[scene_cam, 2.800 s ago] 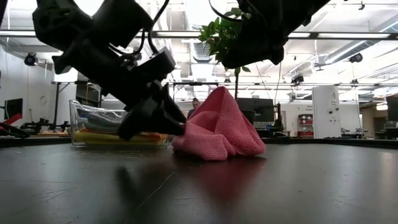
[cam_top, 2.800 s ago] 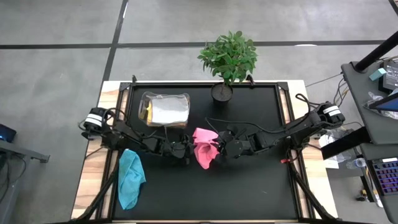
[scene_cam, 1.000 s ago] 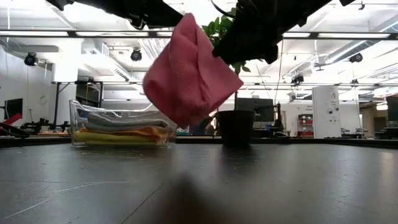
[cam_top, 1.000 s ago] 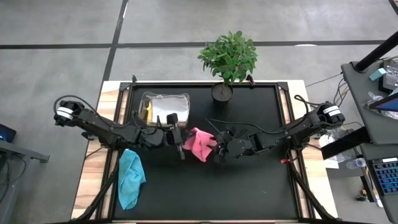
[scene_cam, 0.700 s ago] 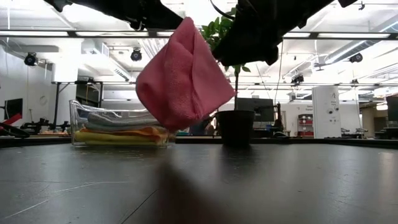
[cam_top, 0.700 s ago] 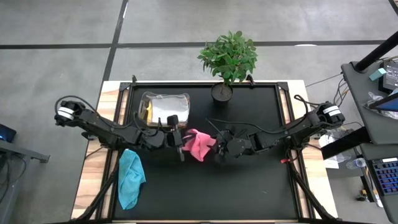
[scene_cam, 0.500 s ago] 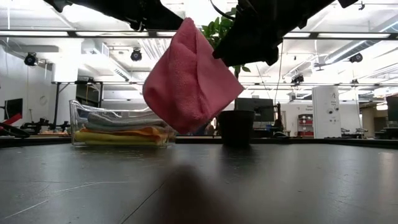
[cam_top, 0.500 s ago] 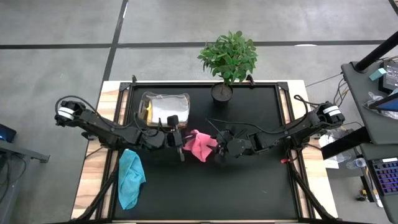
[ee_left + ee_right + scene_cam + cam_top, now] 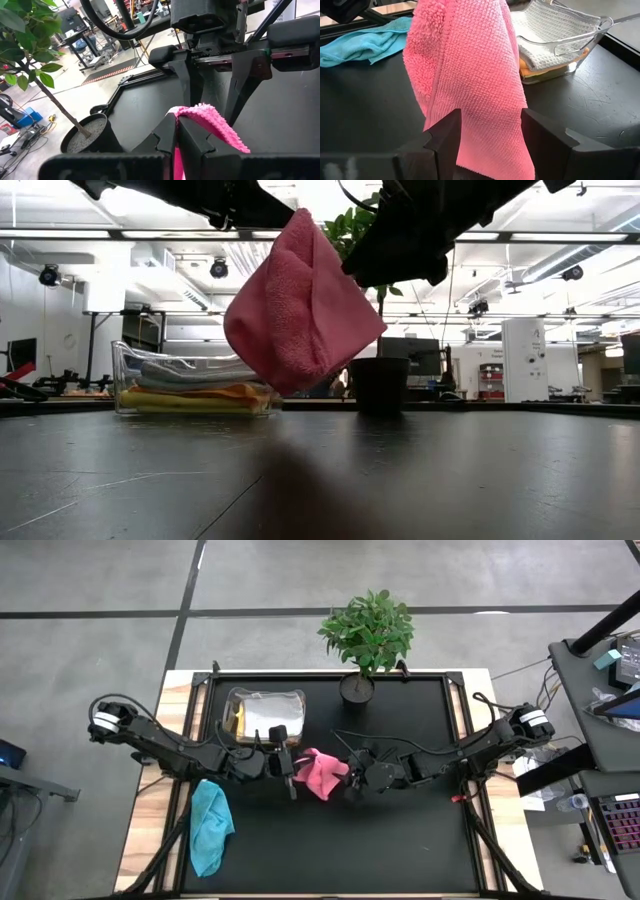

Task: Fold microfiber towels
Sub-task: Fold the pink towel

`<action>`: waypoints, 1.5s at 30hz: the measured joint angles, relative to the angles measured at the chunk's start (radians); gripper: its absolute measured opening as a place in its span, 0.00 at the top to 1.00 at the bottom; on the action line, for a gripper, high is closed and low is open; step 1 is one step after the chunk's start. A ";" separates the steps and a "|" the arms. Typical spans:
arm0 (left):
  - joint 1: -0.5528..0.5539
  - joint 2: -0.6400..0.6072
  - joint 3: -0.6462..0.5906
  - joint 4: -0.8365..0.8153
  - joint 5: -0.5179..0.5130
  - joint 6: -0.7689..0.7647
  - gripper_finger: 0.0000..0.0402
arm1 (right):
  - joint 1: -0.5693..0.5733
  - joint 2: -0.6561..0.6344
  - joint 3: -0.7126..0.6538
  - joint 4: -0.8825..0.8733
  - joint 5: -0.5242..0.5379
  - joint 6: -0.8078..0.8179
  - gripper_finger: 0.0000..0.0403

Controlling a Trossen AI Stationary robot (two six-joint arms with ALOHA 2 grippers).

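Observation:
A pink microfiber towel [image 9: 300,310] hangs bunched above the middle of the black table [image 9: 400,840]. My left gripper [image 9: 176,131] is shut on its top. My right gripper [image 9: 490,130] faces it from the table's right, open, one finger on either side of the towel's [image 9: 470,60] hanging lower part. A teal towel [image 9: 210,825] lies crumpled on the table at the near left. Folded grey-white, orange and yellow towels lie stacked in a clear plastic box [image 9: 265,715] at the far left. My left gripper pinches the pink towel's uppermost bunched edge [image 9: 192,111] between its two shut fingers, coming nearly level from the table's left. One layer or several, I cannot tell. The towel hangs slack below the fingers, its lowest point [image 9: 290,390] clear of the table. My right gripper: I cannot tell whether its fingers [image 9: 447,135] touch the towel.
A potted plant [image 9: 365,635] stands at the far edge behind the grippers, its dark pot [image 9: 378,385] just right of the hanging towel. The clear box [image 9: 190,385] sits left of it. The near half of the table is bare black surface but for the teal towel.
The pink towel has been lifted off the table and now hangs from my left gripper, and its lower part has swayed a little toward the table's left and back. Both arms have since kept still.

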 joint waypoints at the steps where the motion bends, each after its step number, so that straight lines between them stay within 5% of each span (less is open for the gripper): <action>1: 0.000 0.000 0.000 0.000 0.000 0.000 1.00 | 0.000 0.000 0.000 0.000 0.000 0.000 0.51; 30: 0.000 0.000 -0.024 -0.027 0.000 -0.055 1.00 | 0.063 -0.015 0.035 -0.088 -0.002 -0.060 0.53; 37: 0.000 0.000 -0.024 -0.033 0.000 -0.081 1.00 | 0.076 0.022 0.030 0.009 0.002 -0.041 0.54; 45: 0.000 0.000 -0.024 -0.026 0.000 -0.083 1.00 | 0.075 0.182 0.059 0.196 0.225 -0.071 0.54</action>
